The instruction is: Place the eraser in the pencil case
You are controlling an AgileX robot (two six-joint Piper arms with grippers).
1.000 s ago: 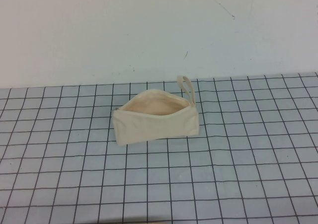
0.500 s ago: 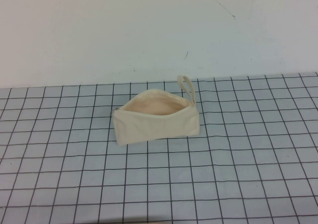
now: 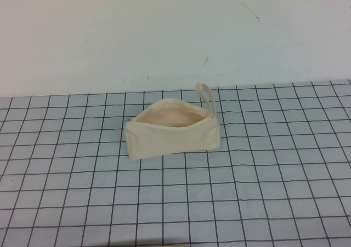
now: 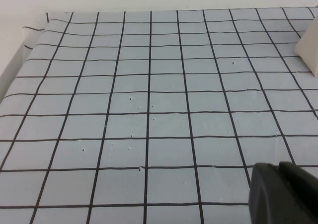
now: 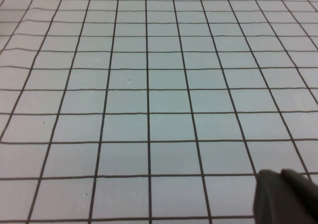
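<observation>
- Case (image 3: 172,132) standing mid-frame in the high view on the gridded mat (image 3: 263,192), mouth unzipped, peach lining showing, loop at upper right.
- No eraser visible anywhere; possibly already inside, possibly not; cannot tell.
- Left gripper (image 4: 285,194) and right gripper (image 5: 288,196): dark corners, lower right of wrist views, over bare mat; open or closed, cannot tell.

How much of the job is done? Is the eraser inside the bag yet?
The pencil case stands unzipped on the gridded mat, showing only peach lining. No eraser shows in any view, so I cannot tell whether it is inside. Nothing is in hand: neither arm is in the high view, and only a dark bit of the left gripper and the right gripper shows above bare mat.
</observation>
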